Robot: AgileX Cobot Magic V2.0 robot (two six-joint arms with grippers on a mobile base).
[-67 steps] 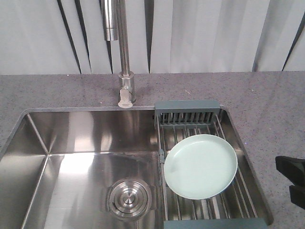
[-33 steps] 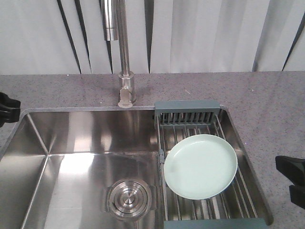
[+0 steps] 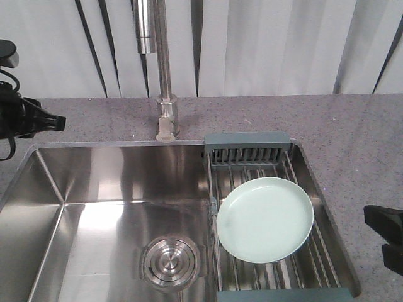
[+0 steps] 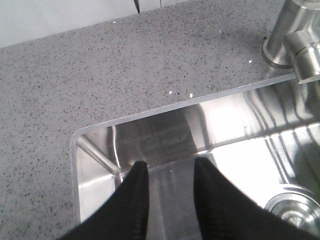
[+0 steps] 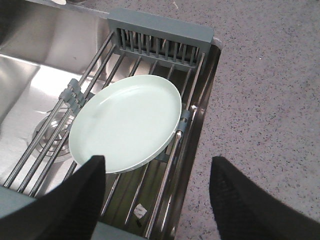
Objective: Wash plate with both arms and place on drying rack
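Note:
The pale mint-green plate (image 3: 266, 218) lies flat on the wire drying rack (image 3: 250, 153) over the right end of the steel sink; it also shows in the right wrist view (image 5: 127, 121) on the rack (image 5: 160, 31). My right gripper (image 5: 157, 167) is open and empty, hovering over the rack's right edge just in front of the plate; in the front view it shows at the right edge (image 3: 385, 242). My left gripper (image 4: 170, 167) is nearly closed and empty above the sink's back left corner; the left arm shows at the far left (image 3: 28, 119).
A tall steel faucet (image 3: 165, 69) stands on the grey speckled counter (image 3: 352, 126) behind the sink basin (image 3: 107, 207). A round drain (image 3: 171, 264) sits in the basin floor. A pleated white curtain hangs behind.
My left arm has come into view at the far left and moved above the sink's back left corner. The plate and the right gripper have not moved.

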